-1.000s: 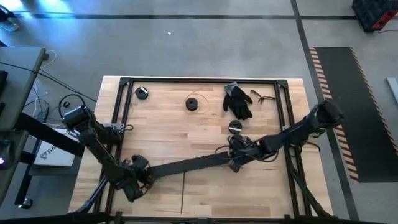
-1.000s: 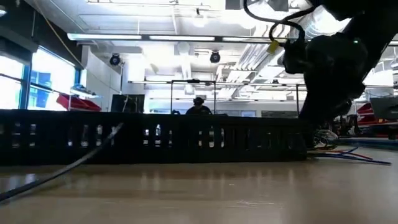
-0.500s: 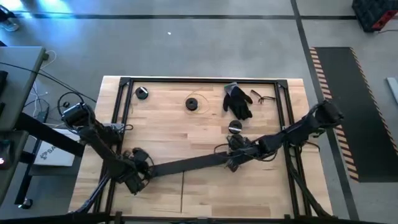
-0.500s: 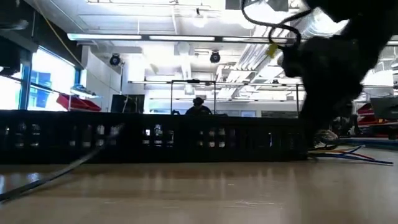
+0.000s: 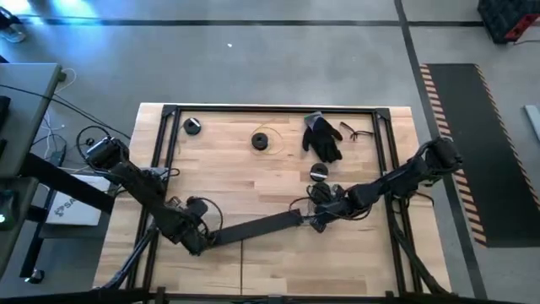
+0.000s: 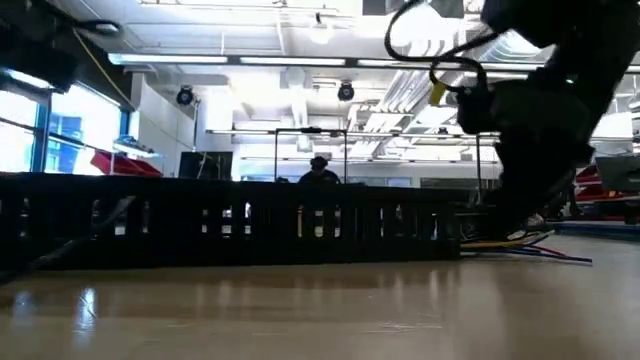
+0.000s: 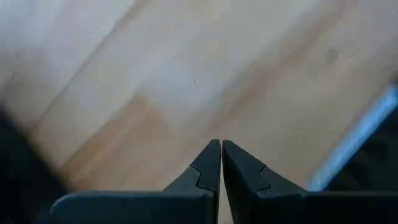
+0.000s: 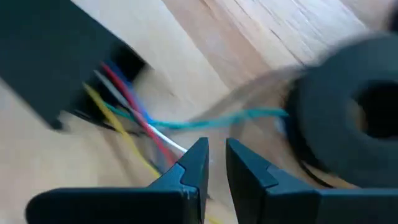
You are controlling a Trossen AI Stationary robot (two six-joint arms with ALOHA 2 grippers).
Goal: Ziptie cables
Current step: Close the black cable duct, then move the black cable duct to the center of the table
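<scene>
The cables (image 8: 134, 115) are thin red, blue, yellow, teal and white wires. They come out of the right end of a long black slotted duct (image 5: 257, 228) that lies slantwise on the table, and they show beside that end (image 6: 520, 243) in the low view. My right gripper (image 8: 216, 149) hovers over the loose wire ends (image 5: 316, 209), its fingers a narrow gap apart. My left gripper (image 7: 221, 146) is shut over bare wood at the duct's left end (image 5: 207, 241). My left gripper stands shut at the duct's left end; I cannot tell whether it touches the duct. My right gripper has a white wire (image 8: 174, 144) running up to one finger; I cannot tell whether it touches it.
A black spool (image 5: 319, 172) lies just beyond the right gripper and looms large in the right wrist view (image 8: 348, 124). Two more spools (image 5: 192, 126) (image 5: 263, 140), a black glove (image 5: 322, 137) and glasses (image 5: 359, 131) lie at the far side. A black frame (image 5: 270, 108) rims the table.
The duct has slid toward the table's left edge, and the wires at its right end have moved along with it. My left gripper has moved a little toward the table's right and far edges, along the duct's left end.
</scene>
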